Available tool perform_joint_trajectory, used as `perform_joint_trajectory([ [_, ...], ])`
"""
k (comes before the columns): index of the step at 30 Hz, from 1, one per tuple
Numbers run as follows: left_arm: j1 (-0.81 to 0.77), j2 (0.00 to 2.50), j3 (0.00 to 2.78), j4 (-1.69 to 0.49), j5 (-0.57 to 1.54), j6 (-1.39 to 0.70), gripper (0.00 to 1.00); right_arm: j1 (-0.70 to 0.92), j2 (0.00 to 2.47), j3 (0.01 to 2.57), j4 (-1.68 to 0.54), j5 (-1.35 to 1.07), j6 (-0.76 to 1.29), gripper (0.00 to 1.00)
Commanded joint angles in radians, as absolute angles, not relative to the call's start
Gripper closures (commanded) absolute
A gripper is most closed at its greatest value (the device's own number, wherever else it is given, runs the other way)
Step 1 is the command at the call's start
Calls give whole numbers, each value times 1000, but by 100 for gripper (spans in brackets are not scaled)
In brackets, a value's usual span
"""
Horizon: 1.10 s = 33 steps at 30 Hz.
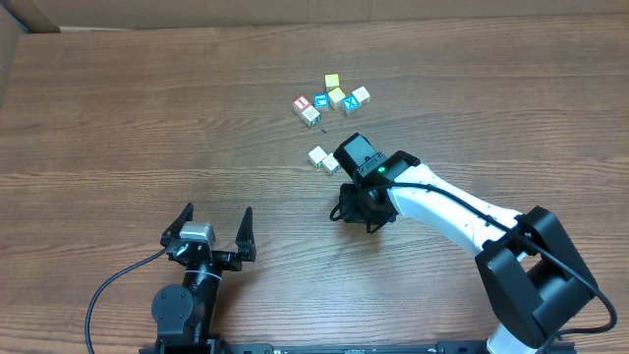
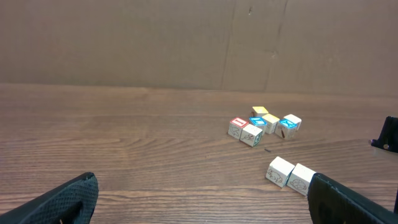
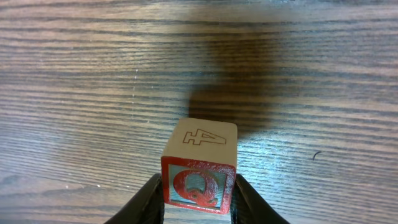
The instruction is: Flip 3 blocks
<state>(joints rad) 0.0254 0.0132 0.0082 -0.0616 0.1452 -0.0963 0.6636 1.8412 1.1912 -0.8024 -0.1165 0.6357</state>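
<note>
**Overhead.** The right arm [image 1: 447, 211] runs from its base at the near right corner forward and to the left. Its white forearm is low over the desk [image 1: 147, 118], and the wrist is bent so the right gripper [image 1: 359, 208] points down at the wood.
- The left arm is folded back at the near edge. The left gripper [image 1: 214, 231] sits well to the left of the right one, with its fingers spread wide and nothing between them.
- The pale pair [image 1: 316, 155] — two whitish cubes touching each other — lies just ahead of the right gripper and a little to its left.
- Farther ahead of that gripper is the coloured cluster [image 1: 332, 98], with yellow, blue and red faces close together.

**Left wrist.** The two left fingers [image 2: 68, 202] sit in the lower corners, far apart, with bare wood between them. The pale pair is ahead and to the right, near the right-hand finger. The coloured cluster stands beyond the pair.

**Right wrist.** The red-print block [image 3: 200, 165] sits between the right fingers [image 3: 146, 202]. Each finger lies against one side with no gap showing — the gripper is closed on it.
- The upper face in this view is plain tan with an outlined "4".
- The face toward the camera has a red border and a red letter.
- The block's shadow falls on the desk just beyond it.
- Whether the block's underside touches the wood cannot be told.
</note>
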Motion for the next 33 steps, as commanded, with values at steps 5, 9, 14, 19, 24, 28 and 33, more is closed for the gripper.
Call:
perform_joint_trajectory([
  [5, 17, 6, 5, -64, 146, -74, 0, 666, 1846, 1212, -797, -112, 623, 59],
  [9, 17, 6, 5, -64, 146, -74, 0, 666, 1846, 1212, -798, -113, 623, 49],
  [14, 17, 6, 5, -64, 146, -74, 0, 666, 1846, 1213, -810, -113, 623, 44],
  [19, 17, 6, 5, -64, 146, -74, 0, 636, 1846, 1259, -838, -169, 589, 41],
  [24, 17, 6, 5, -64, 146, -74, 0, 605, 1846, 1336, -857, -173, 570, 41],
  [28, 17, 6, 5, -64, 146, -74, 0, 600, 1848, 1340, -771, -136, 571, 41],
  [33, 17, 6, 5, -64, 146, -74, 0, 612, 1863, 1335, -653, -10, 572, 41],
])
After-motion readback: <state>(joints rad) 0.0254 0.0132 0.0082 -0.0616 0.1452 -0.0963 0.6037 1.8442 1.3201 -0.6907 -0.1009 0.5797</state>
